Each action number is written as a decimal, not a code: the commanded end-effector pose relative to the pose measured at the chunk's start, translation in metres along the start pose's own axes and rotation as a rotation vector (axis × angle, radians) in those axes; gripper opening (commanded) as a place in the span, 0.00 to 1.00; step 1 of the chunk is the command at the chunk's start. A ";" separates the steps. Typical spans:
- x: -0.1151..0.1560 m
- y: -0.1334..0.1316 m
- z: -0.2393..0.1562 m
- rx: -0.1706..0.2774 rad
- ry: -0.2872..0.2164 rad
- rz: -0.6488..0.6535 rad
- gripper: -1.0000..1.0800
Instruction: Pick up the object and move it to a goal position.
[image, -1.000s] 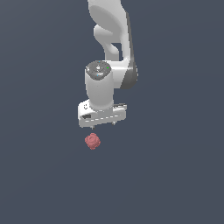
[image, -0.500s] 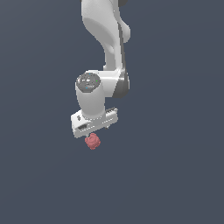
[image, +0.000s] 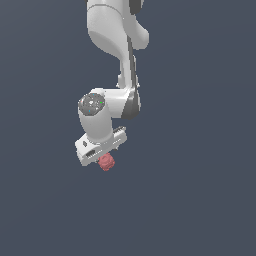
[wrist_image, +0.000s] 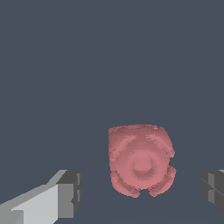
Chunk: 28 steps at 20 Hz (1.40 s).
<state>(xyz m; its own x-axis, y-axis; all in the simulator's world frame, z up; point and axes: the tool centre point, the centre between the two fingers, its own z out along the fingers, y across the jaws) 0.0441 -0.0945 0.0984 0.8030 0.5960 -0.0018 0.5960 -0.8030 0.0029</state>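
Note:
The object (image: 106, 162) is a small dull-red bumpy lump on the dark grey floor. In the exterior view the white gripper (image: 101, 156) hangs right over it and hides its top; the fingers are hidden behind the hand there. In the wrist view the object (wrist_image: 140, 160) lies between the two grey fingertips, one fingertip (wrist_image: 70, 194) on one side and the other (wrist_image: 213, 189) on the far side. The gripper (wrist_image: 142, 192) is open, with gaps on both sides of the object.
The plain dark grey floor (image: 200, 200) fills both views. The white arm (image: 117, 45) rises above the gripper toward the top of the exterior view.
The gripper has moved down and toward the exterior view's left, from above the object to right over it. The object has stayed in place.

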 end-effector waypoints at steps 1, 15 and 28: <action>-0.001 0.004 0.004 0.001 0.001 -0.030 0.96; -0.003 0.009 0.018 0.003 0.002 -0.064 0.96; -0.003 0.009 0.059 0.003 0.002 -0.068 0.96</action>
<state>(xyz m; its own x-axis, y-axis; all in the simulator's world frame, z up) 0.0462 -0.1031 0.0395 0.7608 0.6489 -0.0011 0.6489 -0.7608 -0.0013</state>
